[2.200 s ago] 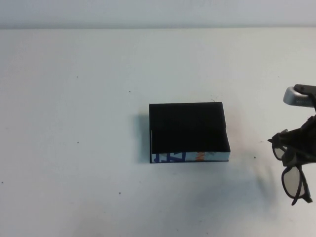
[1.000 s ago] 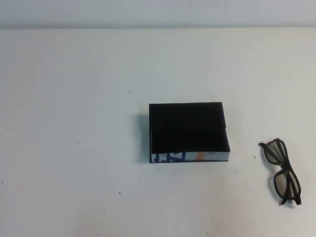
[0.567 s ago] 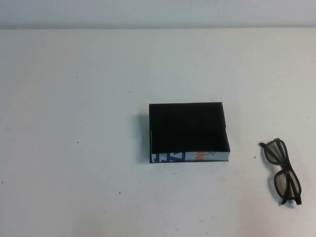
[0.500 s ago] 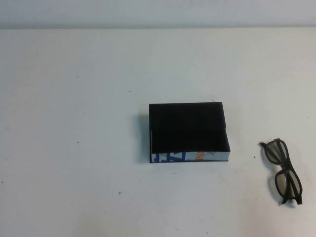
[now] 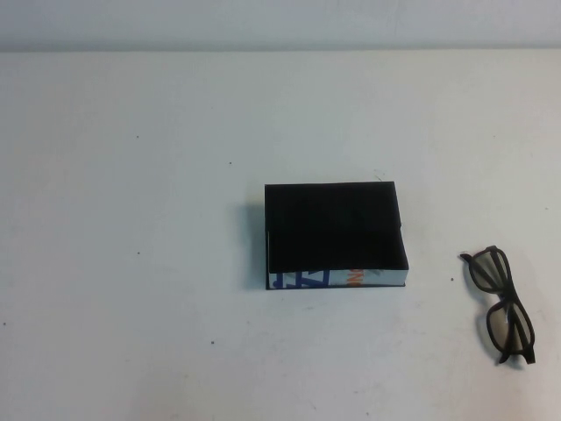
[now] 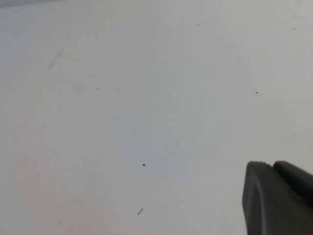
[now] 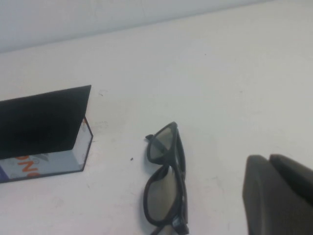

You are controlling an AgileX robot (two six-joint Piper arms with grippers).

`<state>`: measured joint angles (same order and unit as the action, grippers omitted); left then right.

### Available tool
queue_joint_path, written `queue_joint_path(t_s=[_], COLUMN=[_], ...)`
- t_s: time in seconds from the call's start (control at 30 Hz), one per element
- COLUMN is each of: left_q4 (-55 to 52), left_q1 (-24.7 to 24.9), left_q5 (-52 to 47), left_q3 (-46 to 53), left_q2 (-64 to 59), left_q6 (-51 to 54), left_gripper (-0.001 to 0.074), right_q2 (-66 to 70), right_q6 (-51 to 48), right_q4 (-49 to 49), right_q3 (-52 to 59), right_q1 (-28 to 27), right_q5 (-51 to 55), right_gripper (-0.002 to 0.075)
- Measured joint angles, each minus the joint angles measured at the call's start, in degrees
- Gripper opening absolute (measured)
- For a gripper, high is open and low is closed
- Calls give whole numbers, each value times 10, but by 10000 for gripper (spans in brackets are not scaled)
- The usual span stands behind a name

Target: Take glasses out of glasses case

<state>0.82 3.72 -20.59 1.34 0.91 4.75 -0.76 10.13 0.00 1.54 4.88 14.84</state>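
Observation:
The glasses case (image 5: 333, 226), a flat black box with a white printed front edge, lies at the middle of the white table. The dark thick-rimmed glasses (image 5: 496, 299) lie folded on the table to the right of the case, apart from it. Neither arm shows in the high view. In the right wrist view the right gripper (image 7: 268, 156) is shut and empty, hovering near the glasses (image 7: 178, 166), with the case (image 7: 41, 120) beyond them. In the left wrist view the left gripper (image 6: 271, 164) is shut and empty over bare table.
The white table (image 5: 131, 263) bears only small dark specks. Its far edge meets a pale wall (image 5: 280, 22) at the back. The glasses lie close to the right border of the high view.
About two seconds ago the right gripper held the glasses at the right edge. The glasses now lie on the table, and the right arm has left the high view. Nothing on the table moved in the last second.

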Motion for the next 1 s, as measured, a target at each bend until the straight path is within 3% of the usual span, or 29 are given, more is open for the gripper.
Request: queue_joint_path(t_s=[1.0], left_q4=[0], left_q1=[0], left_q5=[0], left_q3=[0], left_q2=[0], left_q6=[0], left_gripper=[-4], right_q2=[0], right_q6=[-1], right_q4=[0], right_q3=[0], right_q1=[-3], right_q5=[29], right_gripper=[-16])
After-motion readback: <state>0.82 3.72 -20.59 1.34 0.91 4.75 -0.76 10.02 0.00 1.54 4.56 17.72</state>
